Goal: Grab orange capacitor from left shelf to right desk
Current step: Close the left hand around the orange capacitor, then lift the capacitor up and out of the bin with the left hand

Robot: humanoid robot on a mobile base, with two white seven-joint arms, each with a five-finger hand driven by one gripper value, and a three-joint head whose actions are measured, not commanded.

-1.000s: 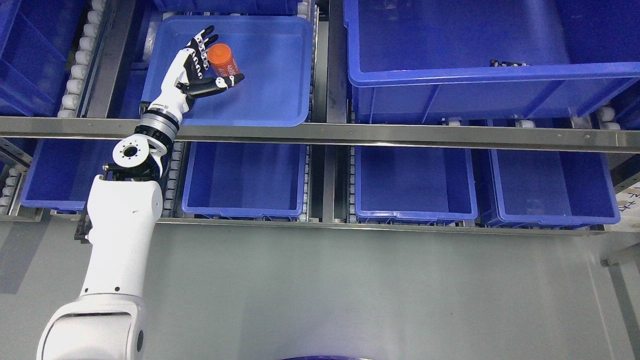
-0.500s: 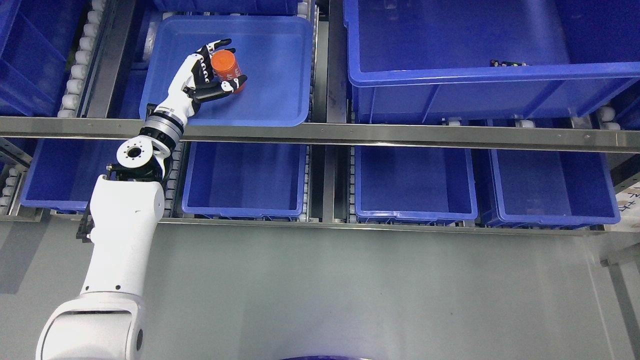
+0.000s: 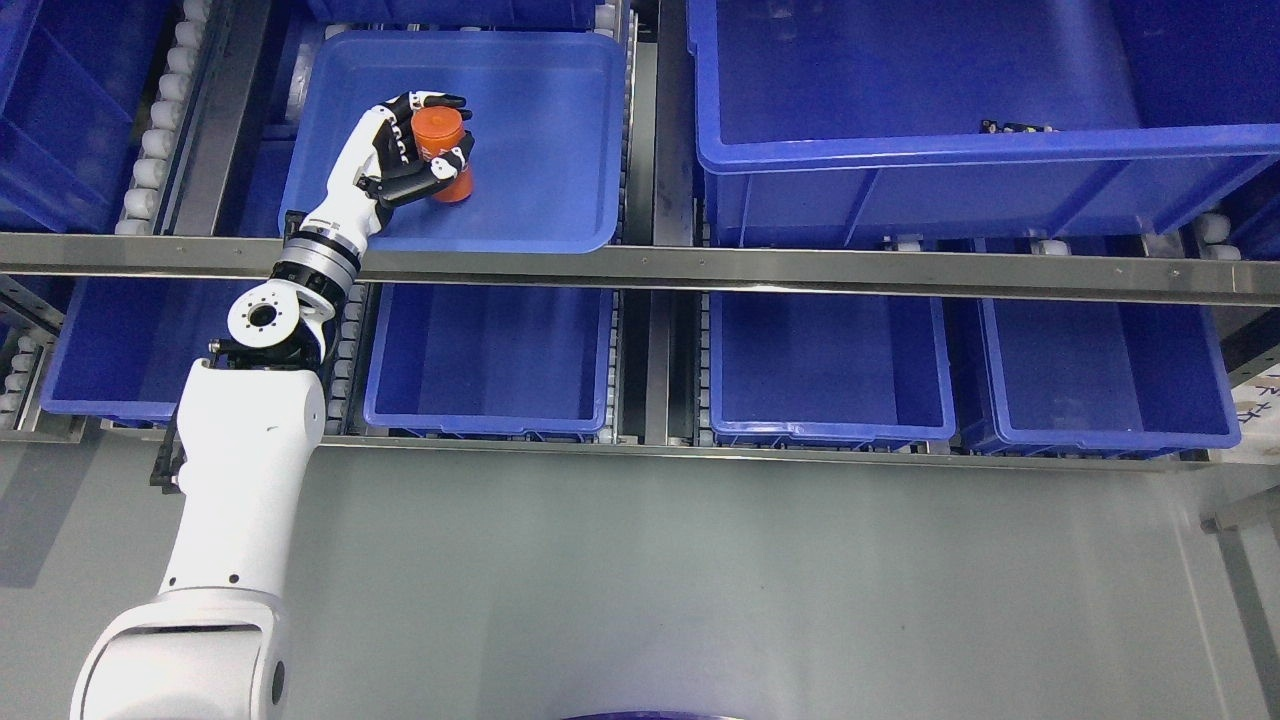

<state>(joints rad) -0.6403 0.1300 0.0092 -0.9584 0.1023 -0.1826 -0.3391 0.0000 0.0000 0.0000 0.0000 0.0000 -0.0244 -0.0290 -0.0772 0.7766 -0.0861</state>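
So, one orange capacitor (image 3: 441,150), a stubby cylinder standing more or less upright, sits inside the shallow blue tray (image 3: 540,150) on the upper shelf level. It's the only item in that tray as far as I can see. The left hand (image 3: 415,150) is wrapped around it: dark fingers (image 3: 440,100) curl over the top rim on the far side, and the thumb presses across the front near the white print on the side. So the hand is closed on the capacitor, not just beside it. I can't tell whether the base is touching the tray floor or hanging just above it.

Going outward from the hand: the white forearm (image 3: 245,480) runs back down and to the left, crossing the metal rail (image 3: 800,265) that runs along the front of the shelf. Off to the hand's right is one big deep blue bin (image 3: 950,150), with something small and dark by its front rim, too tiny to identify. Below the rail, nearer than the hand, four more blue bins show in a row. Only one arm is visible.
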